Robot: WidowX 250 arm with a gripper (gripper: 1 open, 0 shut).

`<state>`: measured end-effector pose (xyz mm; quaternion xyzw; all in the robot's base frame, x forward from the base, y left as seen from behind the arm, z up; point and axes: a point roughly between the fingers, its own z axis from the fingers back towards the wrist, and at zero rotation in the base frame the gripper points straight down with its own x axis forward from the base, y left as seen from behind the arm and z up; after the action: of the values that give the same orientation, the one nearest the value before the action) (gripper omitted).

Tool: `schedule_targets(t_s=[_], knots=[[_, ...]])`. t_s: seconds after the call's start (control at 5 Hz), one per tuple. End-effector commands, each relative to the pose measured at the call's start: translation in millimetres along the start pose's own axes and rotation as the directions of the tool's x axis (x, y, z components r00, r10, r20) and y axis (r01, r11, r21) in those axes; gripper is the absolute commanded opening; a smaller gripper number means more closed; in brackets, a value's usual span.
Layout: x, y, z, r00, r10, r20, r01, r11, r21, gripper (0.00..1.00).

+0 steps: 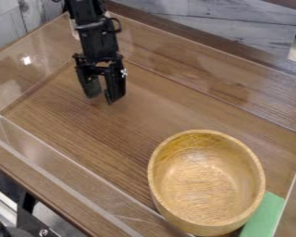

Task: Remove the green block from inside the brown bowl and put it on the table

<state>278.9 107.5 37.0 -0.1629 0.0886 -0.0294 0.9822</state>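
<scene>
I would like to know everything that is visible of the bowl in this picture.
The bowl is large, round and light brown, apparently wooden, with faint grain, a thick smooth rim and a hollow inside. It sits upright on the brown table, near the picture's lower right. Nothing shows inside it. A green thing lies right beside it; whether they touch is unclear.

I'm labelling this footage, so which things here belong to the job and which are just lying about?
Part of the job:
- brown bowl, nothing visible inside
- table
- green block, likely, on the table beside the bowl
- gripper, open over the table

Lying about:
- black cable, lower left
</scene>
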Motion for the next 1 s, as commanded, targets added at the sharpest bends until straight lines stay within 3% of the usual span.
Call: schedule_targets(t_s=[0.0,0.8], knots=[[5.6,2.9,24.7,0.998,-0.003,0.061,0.002,1.0,0.025,1.0],[5.7,5.4,35.0,0.997,-0.007,0.075,0.006,1.0,0.009,1.0]])
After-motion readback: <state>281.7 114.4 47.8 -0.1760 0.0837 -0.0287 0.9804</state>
